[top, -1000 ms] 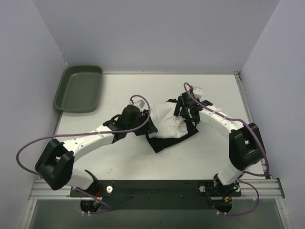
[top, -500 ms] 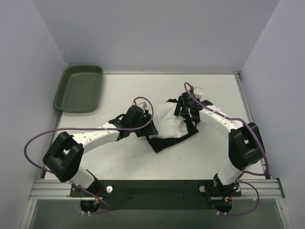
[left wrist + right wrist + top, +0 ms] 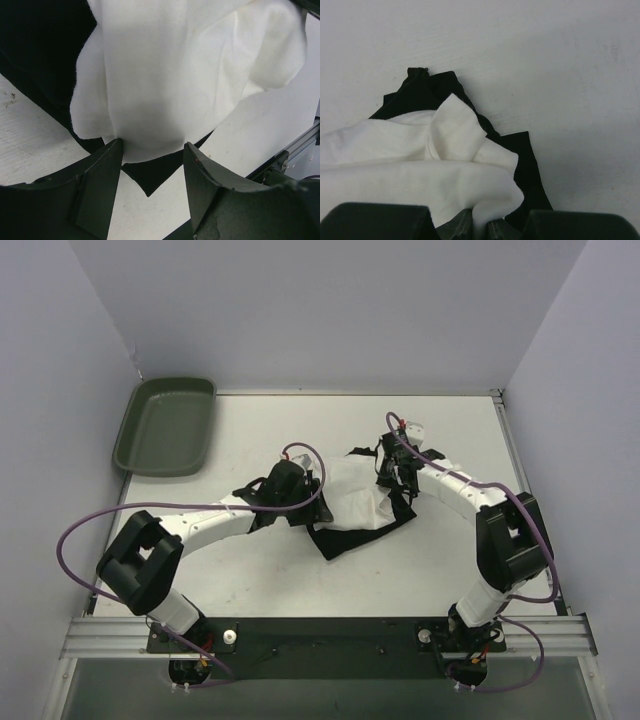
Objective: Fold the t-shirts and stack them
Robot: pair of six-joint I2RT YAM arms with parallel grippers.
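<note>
You're barely started: white t-shirt (image 3: 352,495) and black t-shirt (image 3: 345,538) lie crumpled together mid-desk (image 3: 250,580), nothing folded or stacked. Right pincer (image 3: 480,225) is clenched on a white fold. Left pincer (image 3: 152,147) is released, straddling the white hem.

A dark green, shallow, round-cornered plastic tray (image 3: 165,430) sits at the far left corner of the white table (image 3: 300,580), close beside the left wall. Pale grey-lilac walls (image 3: 330,310) enclose the table on three sides. Along its near edge run a black base plate (image 3: 330,632) and a silver aluminium rail (image 3: 105,642).
</note>
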